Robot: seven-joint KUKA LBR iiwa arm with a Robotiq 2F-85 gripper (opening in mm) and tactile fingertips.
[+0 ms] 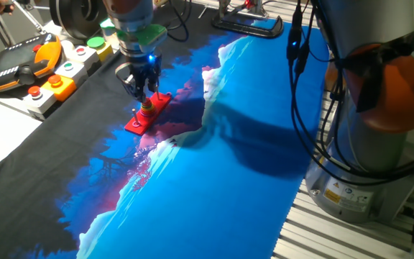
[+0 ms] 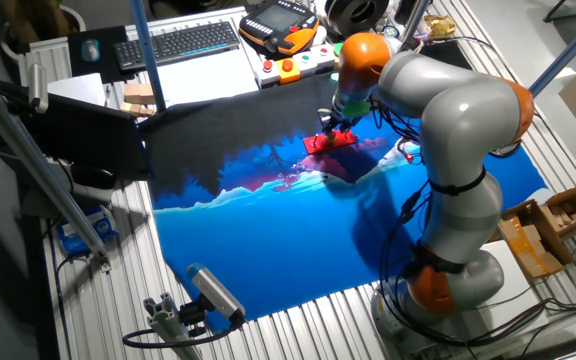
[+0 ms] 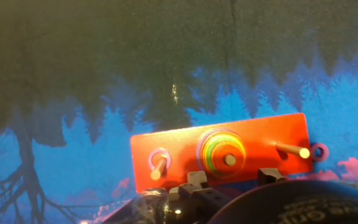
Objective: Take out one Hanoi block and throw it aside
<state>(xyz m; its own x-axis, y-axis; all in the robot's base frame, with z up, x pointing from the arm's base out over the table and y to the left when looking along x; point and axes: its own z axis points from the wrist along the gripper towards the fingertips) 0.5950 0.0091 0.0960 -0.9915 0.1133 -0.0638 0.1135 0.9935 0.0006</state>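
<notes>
Hovering over the ring stack (image 3: 224, 151), the gripper (image 1: 142, 92) stands open, empty.

Tabletop (image 2: 298, 300): ribbed aluminium profile, largely covered by a printed cloth (image 2: 298, 230) in black, blue and pink. Keyboard (image 2: 183, 42) at the far edge. Orange-and-black teach pendant (image 1: 20, 66) beside a button box (image 1: 70, 68). Cardboard boxes (image 2: 548, 225) on the table. Metal frame poles (image 2: 28, 170) and hanging cables (image 1: 300, 86).
</notes>
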